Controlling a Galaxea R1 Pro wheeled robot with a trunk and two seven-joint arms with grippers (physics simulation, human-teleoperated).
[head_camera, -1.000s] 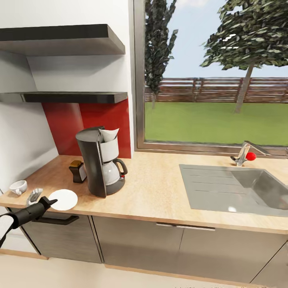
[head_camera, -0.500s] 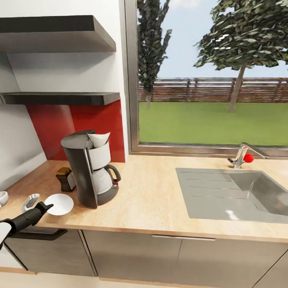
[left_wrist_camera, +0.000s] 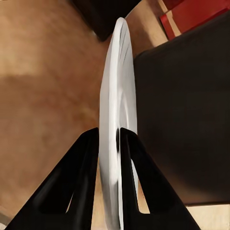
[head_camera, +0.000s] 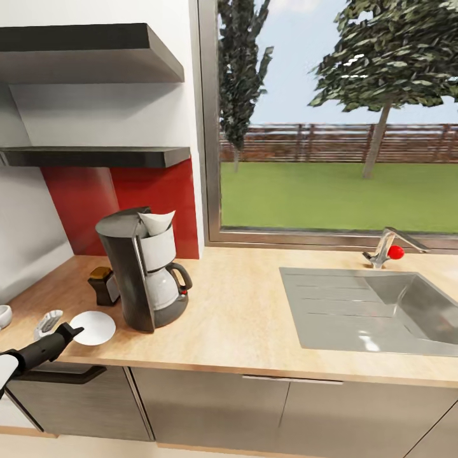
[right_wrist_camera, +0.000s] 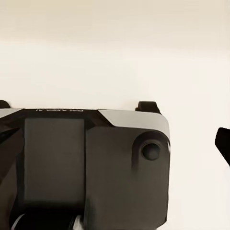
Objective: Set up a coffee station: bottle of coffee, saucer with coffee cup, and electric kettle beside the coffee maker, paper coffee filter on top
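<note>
— Left wrist view first: what does your left claw have?
— Your two black fingers are pinched onto the rim of the saucer, with no gap on either side. From the head view the saucer sits at the front edge of the tabletop, just beside the coffee maker.
— And your right claw?
— You cannot tell; the right wrist view gives you a grey and black part of the robot against a pale surface.
— Further back?
— The paper coffee filter stands on top of the coffee maker, the bottle of coffee is just to the left of it, and the coffee cup is at the far left. Above hangs the kitchen shelf — beyond to the right, the sink.
</note>
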